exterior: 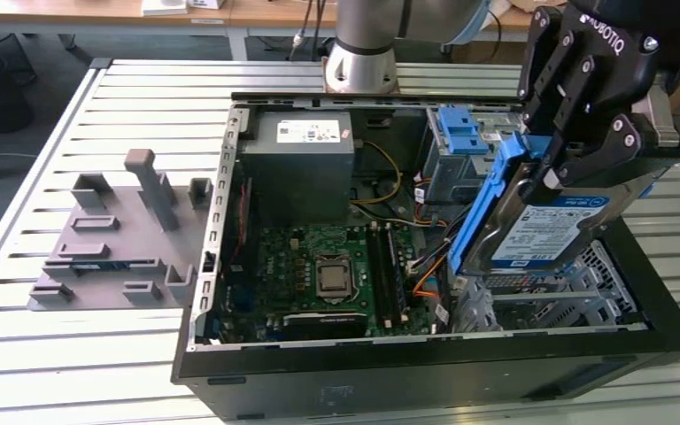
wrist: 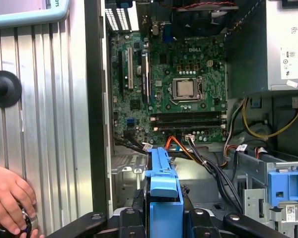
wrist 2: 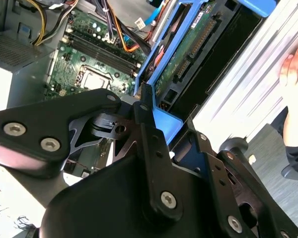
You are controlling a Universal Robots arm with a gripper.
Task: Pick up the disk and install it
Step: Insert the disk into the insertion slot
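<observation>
Tool (exterior: 586,168) pinching the disk (exterior: 544,232) holds it tilted above the drive cage (exterior: 552,305), so squaring it to the cage opening looks wise.

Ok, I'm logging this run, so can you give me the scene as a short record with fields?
gripper: jaws shut on the disk
disk pose: tilted, over the drive cage, not seated
computer case: open, motherboard exposed
person's hand: beside the case
</observation>
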